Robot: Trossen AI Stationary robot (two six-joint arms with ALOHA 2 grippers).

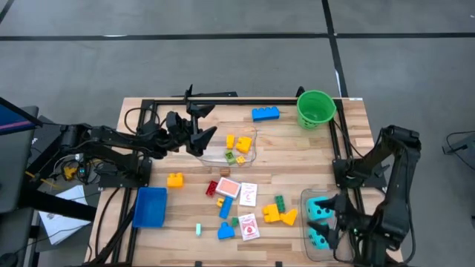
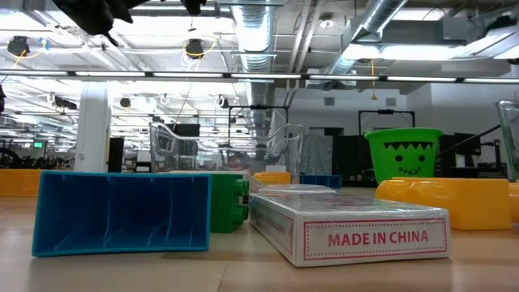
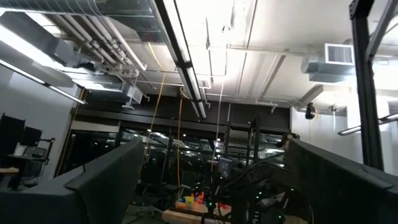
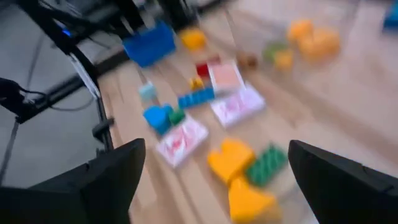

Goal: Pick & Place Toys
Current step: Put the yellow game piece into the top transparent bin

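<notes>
A pale wooden slatted table (image 1: 297, 159) in a black frame carries the toys scattered across its middle: glossy studded plastic bricks including one long blue brick (image 1: 265, 113) near the far edge, a yellow brick (image 1: 175, 179) by the blue tray (image 1: 151, 207), a green brick (image 1: 280, 202), and three white-and-red card boxes (image 1: 247, 194). Yellow and green pieces lie in a clear plastic tub (image 1: 230, 146), two teal dice (image 1: 320, 210) sit in a second clear tub (image 1: 306, 222) at the right near corner, and one green bucket (image 1: 315, 108) stands at the far right. The left gripper (image 1: 200, 126) hangs beside the first tub with fingers spread and empty; the right gripper (image 1: 335, 232), by the dice tub, is likewise spread and holding nothing.
</notes>
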